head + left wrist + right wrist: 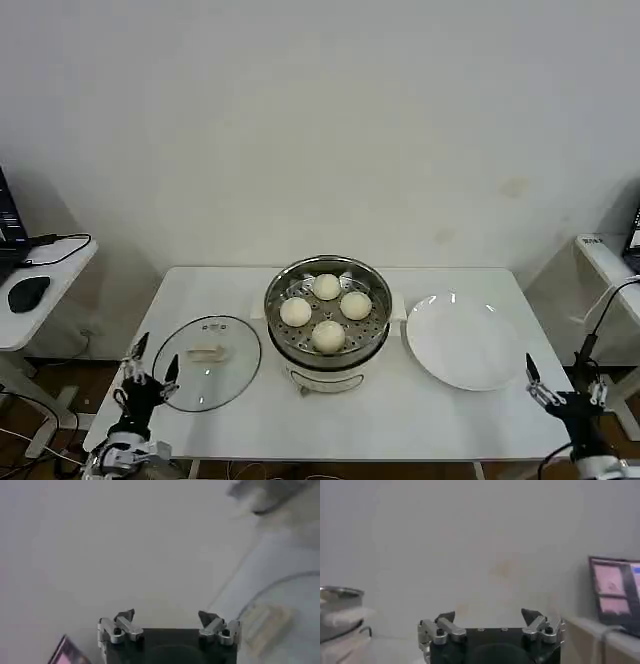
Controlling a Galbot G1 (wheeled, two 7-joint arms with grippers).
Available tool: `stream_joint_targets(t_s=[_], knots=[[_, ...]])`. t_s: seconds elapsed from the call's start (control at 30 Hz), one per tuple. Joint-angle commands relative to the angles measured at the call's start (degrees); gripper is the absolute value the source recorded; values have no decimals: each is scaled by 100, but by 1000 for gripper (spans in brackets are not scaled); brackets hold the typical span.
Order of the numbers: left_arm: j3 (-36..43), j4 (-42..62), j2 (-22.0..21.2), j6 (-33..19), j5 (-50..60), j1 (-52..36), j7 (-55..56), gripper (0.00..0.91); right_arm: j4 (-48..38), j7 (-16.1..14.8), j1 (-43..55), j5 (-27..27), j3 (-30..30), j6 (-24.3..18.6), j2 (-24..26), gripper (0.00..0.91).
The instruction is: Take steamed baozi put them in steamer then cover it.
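Four steamed baozi [326,310] sit on the perforated tray inside the steamer [327,359], mid-table. The cover [205,363] lies flat just left of it, beside the left gripper [152,362], fingers spread, empty. Right gripper [562,387], spread, empty, near the plate [462,343].

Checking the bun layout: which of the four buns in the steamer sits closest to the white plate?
The small round cream-white bun on the plate's side of the shiny steel steamer; the other three lie farther from the flat white plate.
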State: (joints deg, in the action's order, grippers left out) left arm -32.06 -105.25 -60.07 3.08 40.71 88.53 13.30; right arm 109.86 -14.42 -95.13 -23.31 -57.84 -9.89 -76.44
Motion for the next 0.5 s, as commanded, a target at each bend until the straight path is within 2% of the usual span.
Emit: stream_joint_targets(t_s=[0.03,0.5], knots=[[415,748,256,35,1598,-676,-692,907,311,-43,-456,-141,-380,201,-324,907],[953,1380,73,31,1784,-1350,-702,907,625,-25,-576,-158,-426,297,-411,907]])
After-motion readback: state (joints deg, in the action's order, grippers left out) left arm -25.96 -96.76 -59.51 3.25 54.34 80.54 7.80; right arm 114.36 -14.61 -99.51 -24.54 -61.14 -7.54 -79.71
